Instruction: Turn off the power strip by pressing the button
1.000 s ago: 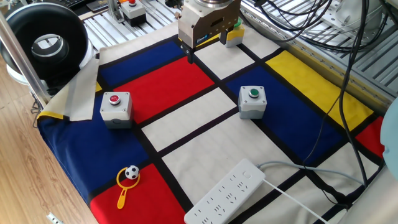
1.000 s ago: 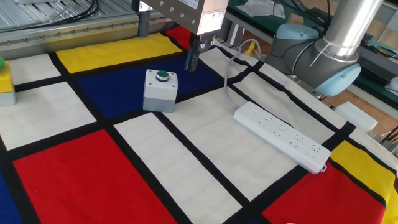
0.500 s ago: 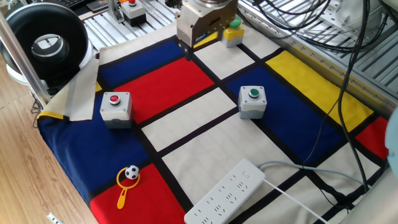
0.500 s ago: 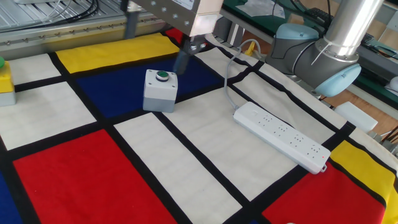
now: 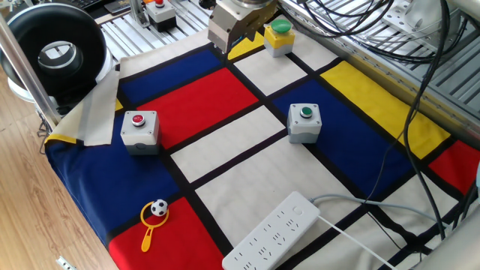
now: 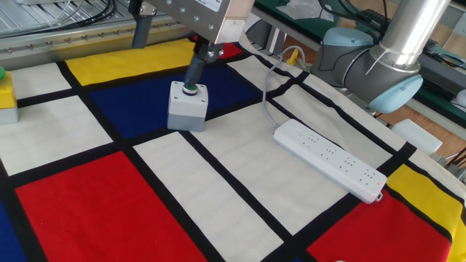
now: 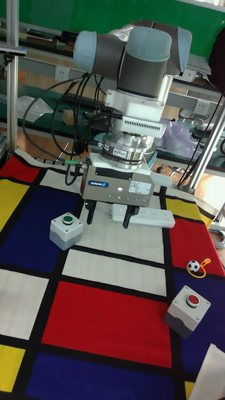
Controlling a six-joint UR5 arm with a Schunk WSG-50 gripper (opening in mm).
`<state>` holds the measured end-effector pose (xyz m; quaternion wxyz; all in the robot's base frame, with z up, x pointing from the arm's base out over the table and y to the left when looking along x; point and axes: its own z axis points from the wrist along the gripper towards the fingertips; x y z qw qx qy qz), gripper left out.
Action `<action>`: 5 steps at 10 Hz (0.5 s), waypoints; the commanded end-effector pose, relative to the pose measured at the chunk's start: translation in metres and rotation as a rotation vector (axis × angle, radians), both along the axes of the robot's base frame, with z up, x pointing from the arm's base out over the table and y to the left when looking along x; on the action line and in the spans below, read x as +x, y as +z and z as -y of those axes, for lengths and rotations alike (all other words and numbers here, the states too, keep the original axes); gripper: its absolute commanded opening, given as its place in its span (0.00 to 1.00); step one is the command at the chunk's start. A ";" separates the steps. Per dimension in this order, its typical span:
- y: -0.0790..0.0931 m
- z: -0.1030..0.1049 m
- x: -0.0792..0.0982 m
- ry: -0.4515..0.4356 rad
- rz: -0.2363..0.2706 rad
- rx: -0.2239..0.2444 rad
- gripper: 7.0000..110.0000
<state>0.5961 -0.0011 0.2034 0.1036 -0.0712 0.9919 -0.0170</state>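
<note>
The white power strip (image 5: 274,232) lies flat near the mat's front edge, and its white cable (image 5: 360,201) runs off to the right. It also shows in the other fixed view (image 6: 328,156). In the tall view it is half hidden behind my gripper (image 7: 156,217). Its button is too small to make out in any view. My gripper (image 7: 109,217) hangs above the mat, far from the strip. It is open, with a clear gap between the fingers and nothing held. In the other fixed view the gripper (image 6: 167,49) hovers by the grey box with the green button (image 6: 187,105).
A grey box with a red button (image 5: 139,130) stands at the left. The green-button box (image 5: 304,122) is mid-mat, and a yellow box with a green button (image 5: 279,37) is at the back. A small football toy (image 5: 155,214) lies front left. Cables (image 5: 420,112) hang at the right.
The gripper has moved toward the back of the mat, away from the power strip. In the other fixed view it has slid left over the green-button box.
</note>
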 end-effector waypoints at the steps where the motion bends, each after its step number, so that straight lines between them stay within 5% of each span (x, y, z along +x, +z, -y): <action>1: 0.002 -0.002 0.003 0.004 0.014 0.009 0.00; 5: 0.001 -0.002 0.003 0.001 0.013 0.008 0.00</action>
